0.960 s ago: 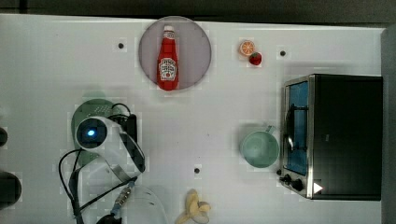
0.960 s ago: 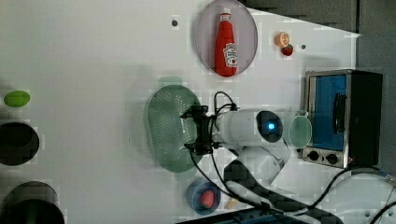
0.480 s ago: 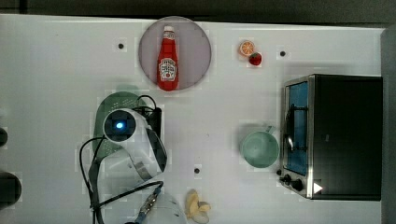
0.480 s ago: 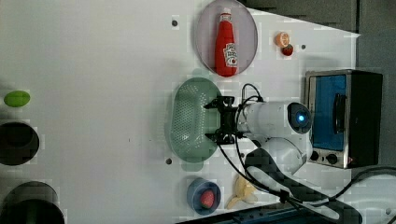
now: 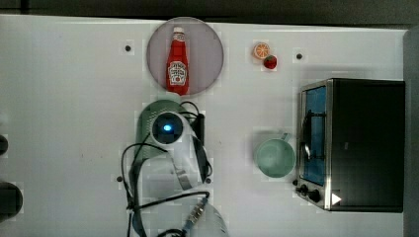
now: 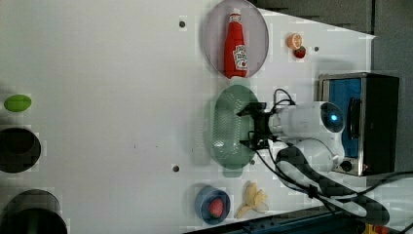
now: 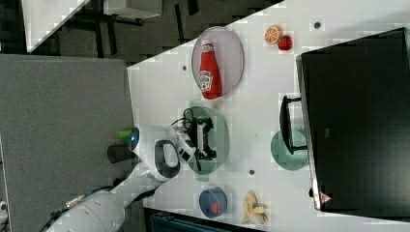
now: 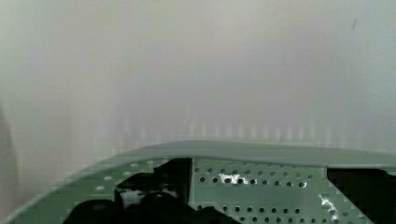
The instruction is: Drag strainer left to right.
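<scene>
The strainer (image 6: 225,127) is a pale mint-green oblong basket with a dotted bottom, lying on the white table just below the plate in the left view. My gripper (image 6: 251,127) reaches into it from the left view's right, open, with its dark fingers (image 6: 247,110) spread wide along the basket's inner wall. In the right view the gripper (image 7: 207,138) stands over the strainer (image 7: 218,145). From the top view the arm covers most of the strainer (image 5: 145,129). The wrist view shows the perforated bottom (image 8: 261,184) between the two fingers.
A grey plate (image 5: 207,44) with a ketchup bottle (image 5: 177,61) lies close to the strainer. A teal mug (image 5: 275,158) stands before the toaster oven (image 5: 363,143). A blue bowl (image 6: 212,204) and a banana (image 6: 252,199) lie near the table's edge. An orange slice (image 5: 261,50) lies nearby.
The arm and the strainer have slid together toward the top view's right, from the table's left part to just below the plate. The gripper stays open.
</scene>
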